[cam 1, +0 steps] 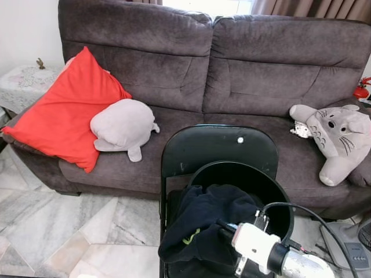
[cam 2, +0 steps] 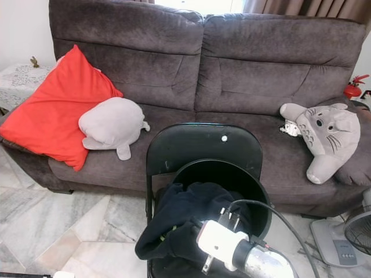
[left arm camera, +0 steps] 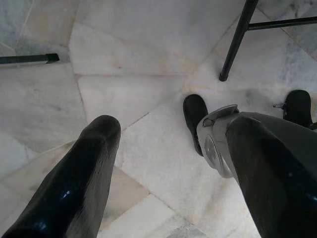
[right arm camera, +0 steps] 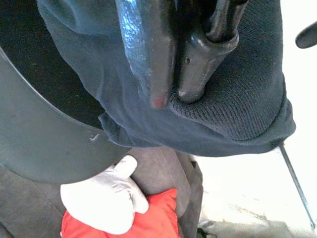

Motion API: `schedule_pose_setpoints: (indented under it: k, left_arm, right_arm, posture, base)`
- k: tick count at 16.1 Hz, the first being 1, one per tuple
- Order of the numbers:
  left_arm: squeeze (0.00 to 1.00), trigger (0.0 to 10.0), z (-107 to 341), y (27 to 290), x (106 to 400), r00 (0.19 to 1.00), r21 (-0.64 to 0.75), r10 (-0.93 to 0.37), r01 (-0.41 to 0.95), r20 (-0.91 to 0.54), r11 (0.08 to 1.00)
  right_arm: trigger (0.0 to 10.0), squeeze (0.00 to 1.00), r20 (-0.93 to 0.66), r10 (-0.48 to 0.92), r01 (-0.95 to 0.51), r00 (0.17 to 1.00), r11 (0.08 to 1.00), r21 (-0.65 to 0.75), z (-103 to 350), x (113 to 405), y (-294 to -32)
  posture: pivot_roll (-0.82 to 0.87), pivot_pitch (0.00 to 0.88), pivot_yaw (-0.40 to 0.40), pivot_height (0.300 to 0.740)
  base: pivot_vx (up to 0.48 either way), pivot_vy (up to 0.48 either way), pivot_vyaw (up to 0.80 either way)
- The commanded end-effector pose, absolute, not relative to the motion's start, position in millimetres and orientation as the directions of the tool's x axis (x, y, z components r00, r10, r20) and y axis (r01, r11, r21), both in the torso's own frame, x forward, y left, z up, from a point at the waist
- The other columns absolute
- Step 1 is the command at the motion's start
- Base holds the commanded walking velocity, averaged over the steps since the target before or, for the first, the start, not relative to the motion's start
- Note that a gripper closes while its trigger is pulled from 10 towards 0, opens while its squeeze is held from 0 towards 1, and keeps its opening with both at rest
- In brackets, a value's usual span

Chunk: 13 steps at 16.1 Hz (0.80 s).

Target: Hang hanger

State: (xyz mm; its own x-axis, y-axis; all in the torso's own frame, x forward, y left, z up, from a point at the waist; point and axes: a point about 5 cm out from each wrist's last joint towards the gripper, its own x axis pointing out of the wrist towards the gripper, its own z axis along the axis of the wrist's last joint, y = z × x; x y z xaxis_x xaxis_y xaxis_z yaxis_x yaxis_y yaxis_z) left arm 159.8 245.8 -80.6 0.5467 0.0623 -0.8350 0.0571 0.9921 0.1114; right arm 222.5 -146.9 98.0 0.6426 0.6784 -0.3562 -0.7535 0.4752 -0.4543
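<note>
I have the right gripper (right arm camera: pixel 171 96) closed on the dark garment (cam 1: pixel 203 226) draped over the black bucket (cam 1: pixel 272 191) on the chair (cam 1: pixel 214 147); no hanger visible, left gripper (left arm camera: pixel 163 163) open, so next I lift.

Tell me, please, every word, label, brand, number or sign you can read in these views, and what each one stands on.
No text can be read in any view.
Fan base: small marks on its control panel, too small and blurred to read.
Garment: a thin yellow-green mark, too small to tell whether it is lettering.
Chair: a plain white dot on the backrest, with no writing.
</note>
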Motion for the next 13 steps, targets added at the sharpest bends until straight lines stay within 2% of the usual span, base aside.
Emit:
schedule_pose_setpoints:
  k: [1, 4, 5, 6, 7, 8, 10, 11, 12, 13]
  left_arm:
    - [0.00, 10.0, -82.4, 248.3, 154.6, 0.528, 0.127, 0.073, 0.066, -0.846, 0.990]
    - [0.00, 10.0, -82.3, 248.4, 154.7, 0.528, 0.126, 0.073, 0.065, -0.846, 0.990]
    - [0.00, 10.0, -82.4, 248.3, 154.7, 0.527, 0.126, 0.072, 0.066, -0.847, 0.990]
    - [0.00, 10.0, -82.4, 248.3, 154.8, 0.527, 0.126, 0.072, 0.067, -0.847, 0.990]
    - [0.00, 10.0, -82.4, 248.3, 154.8, 0.527, 0.125, 0.072, 0.067, -0.847, 0.990]
    - [0.00, 10.0, -82.3, 248.3, 154.9, 0.526, 0.126, 0.071, 0.070, -0.848, 0.990]
    - [0.00, 10.0, -82.5, 248.1, 154.8, 0.524, 0.125, 0.070, 0.071, -0.849, 0.990]
    - [0.00, 10.0, -82.5, 248.1, 154.8, 0.523, 0.125, 0.069, 0.071, -0.849, 0.990]
    - [0.00, 10.0, -82.5, 248.1, 154.7, 0.523, 0.124, 0.070, 0.070, -0.850, 0.990]
    - [0.00, 10.0, -82.5, 248.1, 154.8, 0.523, 0.124, 0.069, 0.070, -0.850, 0.990]
  right_arm:
    - [10.0, 0.00, -0.353, 0.681, -0.758, 0.642, 0.496, -0.423, 96.7, 223.2, -149.4]
    - [10.0, 0.00, -0.275, 0.693, -0.745, 0.666, 0.601, -0.288, 105.2, 222.9, -145.4]
    - [10.0, 0.06, -0.263, 0.696, -0.744, 0.669, 0.619, -0.252, 106.6, 222.5, -144.8]
    - [10.0, 0.86, -0.251, 0.696, -0.739, 0.673, 0.634, -0.226, 108.2, 222.1, -144.3]
    - [10.0, 1.00, -0.243, 0.696, -0.737, 0.676, 0.643, -0.208, 109.2, 222.0, -144.0]
    - [10.0, 1.00, -0.226, 0.711, -0.745, 0.665, 0.650, -0.148, 113.3, 220.7, -142.0]
    - [10.0, 1.00, -0.332, 0.743, -0.812, 0.582, 0.555, -0.181, 106.7, 211.2, -142.8]
    - [10.0, 1.00, -0.353, 0.738, -0.817, 0.575, 0.543, -0.195, 104.7, 210.3, -143.9]
    - [10.0, 0.00, -0.426, 0.703, -0.820, 0.570, 0.519, -0.241, 97.1, 209.5, -150.0]
    - [10.0, 0.00, -0.459, 0.673, -0.812, 0.580, 0.527, -0.251, 92.1, 210.4, -154.0]
  posture:
    - [-0.12, 0.071, -0.017, 0.740]
    - [-0.12, 0.073, -0.019, 0.740]
    - [-0.12, 0.074, -0.018, 0.740]
    - [-0.12, 0.075, -0.018, 0.740]
    - [-0.12, 0.076, -0.018, 0.740]
    - [-0.12, 0.077, -0.019, 0.740]
    - [-0.12, 0.079, -0.021, 0.740]
    - [-0.12, 0.079, -0.021, 0.740]
    - [-0.12, 0.079, -0.021, 0.740]
    - [-0.12, 0.081, -0.022, 0.740]
  base:
    - [0.000, 0.000, 0.00]
    - [0.000, 0.000, 0.00]
    - [0.000, 0.000, 0.00]
    - [0.000, 0.000, 0.00]
    - [0.000, 0.000, 0.00]
    - [0.000, 0.000, 0.00]
    - [0.000, 0.000, 0.00]
    - [0.000, 0.000, 0.00]
    - [0.000, 0.000, 0.00]
    - [0.000, 0.000, 0.00]
